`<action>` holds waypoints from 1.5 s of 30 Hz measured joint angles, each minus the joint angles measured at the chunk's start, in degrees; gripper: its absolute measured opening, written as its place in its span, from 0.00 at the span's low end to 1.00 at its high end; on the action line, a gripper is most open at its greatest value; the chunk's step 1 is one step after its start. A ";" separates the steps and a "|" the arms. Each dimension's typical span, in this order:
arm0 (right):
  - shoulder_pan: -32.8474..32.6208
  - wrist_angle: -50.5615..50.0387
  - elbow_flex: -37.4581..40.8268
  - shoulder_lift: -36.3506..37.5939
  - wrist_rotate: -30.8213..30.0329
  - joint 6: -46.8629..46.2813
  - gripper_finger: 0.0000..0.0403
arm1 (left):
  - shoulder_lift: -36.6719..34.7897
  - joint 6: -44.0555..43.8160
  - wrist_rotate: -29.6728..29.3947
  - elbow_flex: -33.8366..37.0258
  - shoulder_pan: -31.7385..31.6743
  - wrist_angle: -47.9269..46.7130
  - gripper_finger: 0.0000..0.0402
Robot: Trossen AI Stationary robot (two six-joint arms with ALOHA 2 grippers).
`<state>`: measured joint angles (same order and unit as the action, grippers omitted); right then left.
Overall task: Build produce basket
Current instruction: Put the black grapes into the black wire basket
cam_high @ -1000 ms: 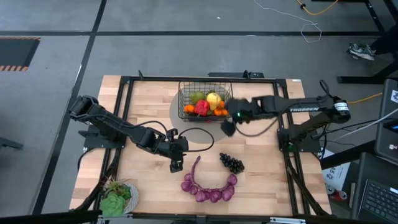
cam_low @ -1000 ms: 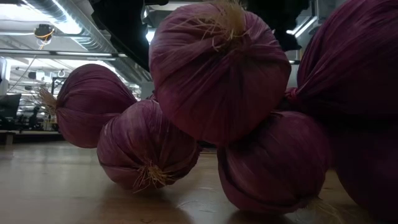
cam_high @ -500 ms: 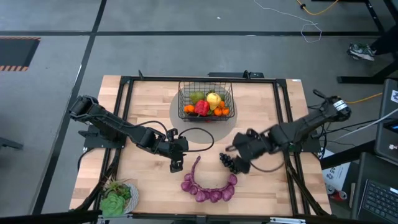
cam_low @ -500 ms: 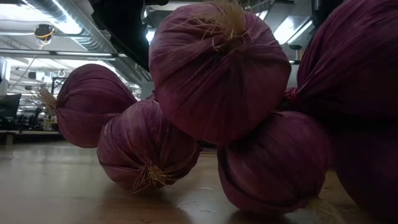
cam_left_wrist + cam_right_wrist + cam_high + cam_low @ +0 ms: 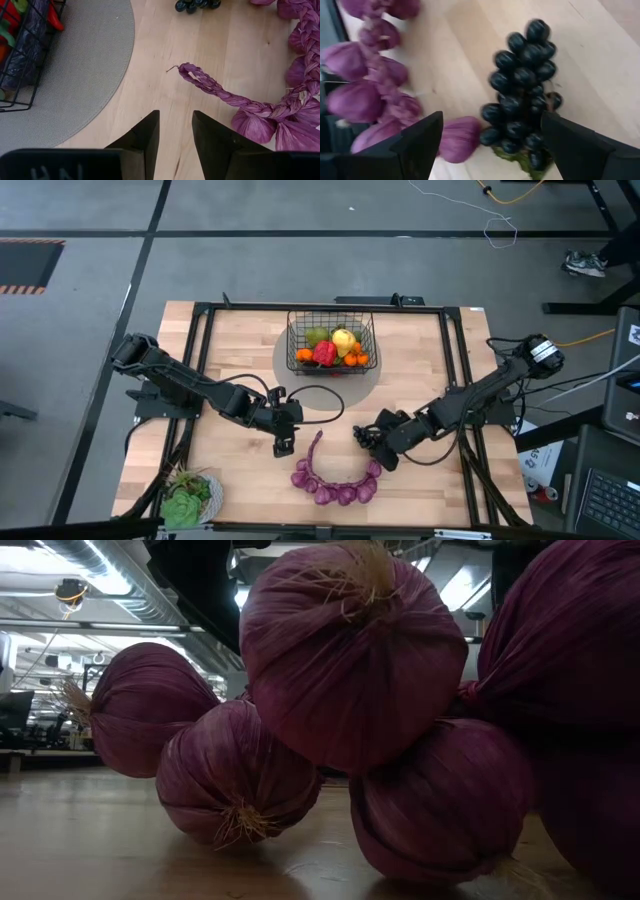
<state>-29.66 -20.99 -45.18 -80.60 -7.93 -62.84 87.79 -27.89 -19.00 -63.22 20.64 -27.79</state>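
High view: basket (image 5: pixel 300 332) sits at the table's far centre on a grey mat (image 5: pixel 285 367), holding a yellow pear (image 5: pixel 343 338), red pepper (image 5: pixel 323 353) and oranges (image 5: pixel 304 355). Right gripper (image 5: pixel 375 438) is low over the dark grapes (image 5: pixel 364 435), right of centre. Left gripper (image 5: pixel 283 446) waits left of centre, by the braid of the purple string (image 5: pixel 336 485). Lettuce plate (image 5: pixel 186 500) near-left corner. Low view: purple bulbs (image 5: pixel 350 650) fill the frame. Left wrist view: jaws narrowly parted, empty, above bare wood beside the braid (image 5: pixel 220 92). Right wrist view: fingers (image 5: pixel 420 140) spread wide, straddling the grapes (image 5: pixel 522 82), not closed on them.
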 joint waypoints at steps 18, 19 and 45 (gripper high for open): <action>5.26 1.09 -2.30 -16.30 1.82 -0.19 0.82 | 0.00 0.03 0.00 0.00 0.00 -0.02 0.27; 5.35 0.02 -3.06 -16.81 1.67 -0.12 0.81 | 0.00 0.03 0.00 0.00 0.00 -0.04 0.27; 6.48 -24.24 -14.13 -17.16 -3.74 4.85 0.25 | 0.00 0.03 0.02 0.00 0.00 -0.02 0.27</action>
<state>-23.18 -45.23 -59.30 -97.76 -11.67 -57.98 87.79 -27.86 -18.98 -63.22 20.64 -27.81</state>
